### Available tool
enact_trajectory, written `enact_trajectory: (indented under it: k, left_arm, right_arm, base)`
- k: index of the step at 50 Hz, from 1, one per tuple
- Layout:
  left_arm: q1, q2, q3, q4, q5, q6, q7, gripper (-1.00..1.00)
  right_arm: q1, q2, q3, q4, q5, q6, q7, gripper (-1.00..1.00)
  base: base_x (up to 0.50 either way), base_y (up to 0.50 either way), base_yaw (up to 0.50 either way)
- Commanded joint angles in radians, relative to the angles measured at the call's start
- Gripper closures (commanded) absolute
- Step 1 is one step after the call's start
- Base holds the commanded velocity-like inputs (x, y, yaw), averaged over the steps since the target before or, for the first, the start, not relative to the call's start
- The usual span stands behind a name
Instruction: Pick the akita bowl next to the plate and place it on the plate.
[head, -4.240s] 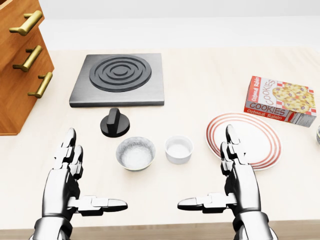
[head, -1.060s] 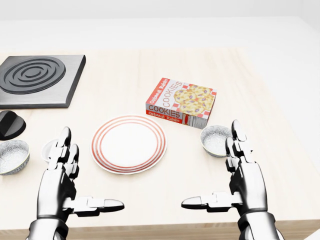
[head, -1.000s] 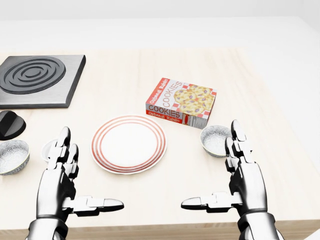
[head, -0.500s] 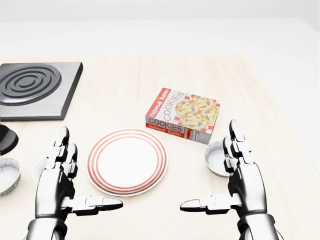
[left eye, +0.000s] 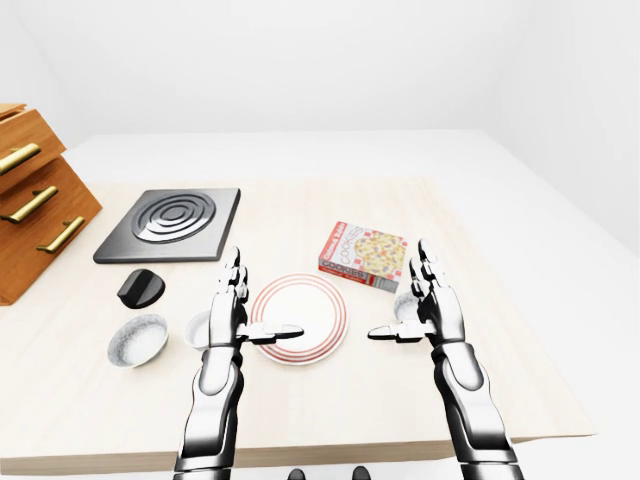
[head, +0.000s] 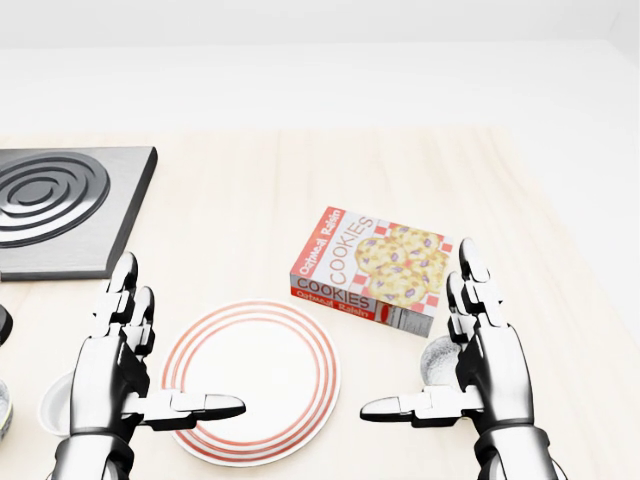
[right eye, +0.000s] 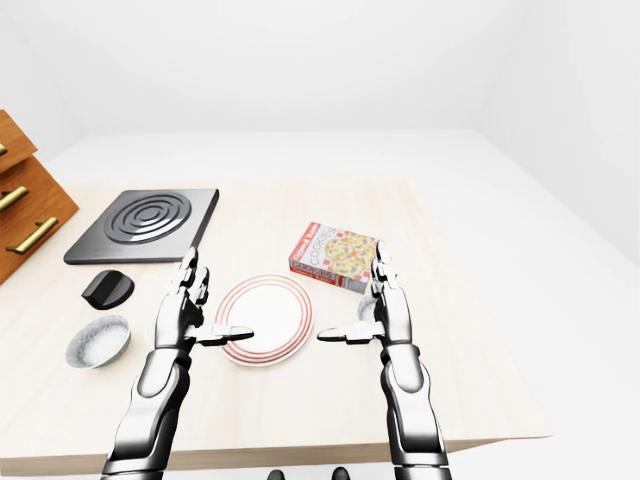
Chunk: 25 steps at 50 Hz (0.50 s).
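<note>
Speckled akita bowl (head: 435, 362) sits right of plate (head: 265, 358) in head view, half hidden behind right hand (head: 488, 368). That hand and left hand (head: 108, 378): fingers spread, empty. Risk: knuckles shove bowl into cookie box (head: 372, 268).

Right robot hand (left eye: 433, 312) partly covers the akita bowl (left eye: 403, 307).

In the head view, only about half of the bowl (head: 435, 362) at lower right shows; the right robot hand (head: 490, 370) covers the rest. The left robot hand (head: 108, 375) hides part of a white cup (head: 55, 405) at lower left. The left edge cuts off the stove plate (head: 55, 210) and the knob (head: 2, 325). In the left-eye view, the drawer chest (left eye: 30, 200) runs off the left edge.
</note>
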Motion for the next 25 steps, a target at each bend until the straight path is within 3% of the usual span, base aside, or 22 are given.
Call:
enact_trajectory:
  k: [1, 22, 25]
  left_arm:
    - [0.001, 0.0, 0.0, -0.002, -0.001, 0.003, 0.001, -1.0]
    - [0.001, 0.003, 0.0, -0.024, 0.01, 0.003, 0.003, -1.0]
    - [-0.004, 0.005, 0.006, -0.034, 0.007, 0.013, 0.003, -1.0]
  right_arm:
    - [-0.001, 0.0, 0.0, 0.001, 0.001, -0.002, -0.002, -1.0]
    - [0.002, 0.0, 0.001, 0.0, 0.001, -0.007, -0.001, -1.0]
    - [0.002, 0.0, 0.0, -0.004, 0.002, -0.004, -0.001, -1.0]
  base:
    - [0.0, 0.0, 0.0]
    - [0.0, 0.0, 0.0]
    - [0.0, 0.0, 0.0]
